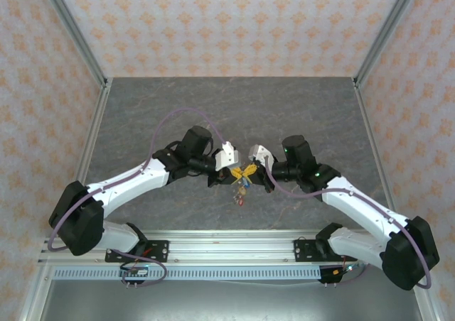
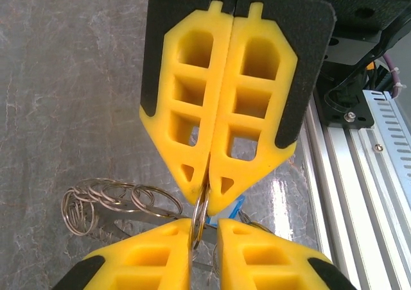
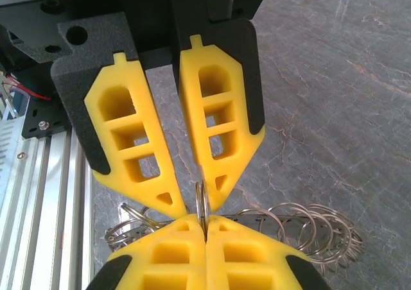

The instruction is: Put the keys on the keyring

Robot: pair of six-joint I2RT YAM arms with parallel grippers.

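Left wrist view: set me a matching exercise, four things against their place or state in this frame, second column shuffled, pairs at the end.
Things:
1. left gripper
2. right gripper
3. bunch of wire loops
4. blue key

Places or states:
A. fingers shut together on a thin ring
B. toward the picture's left edge, beside the fingertips
C. fingers apart, the thin ring standing in the gap
D. peeking out on the picture's right of the fingertips

Pairs: 1-C, 2-A, 3-B, 4-D
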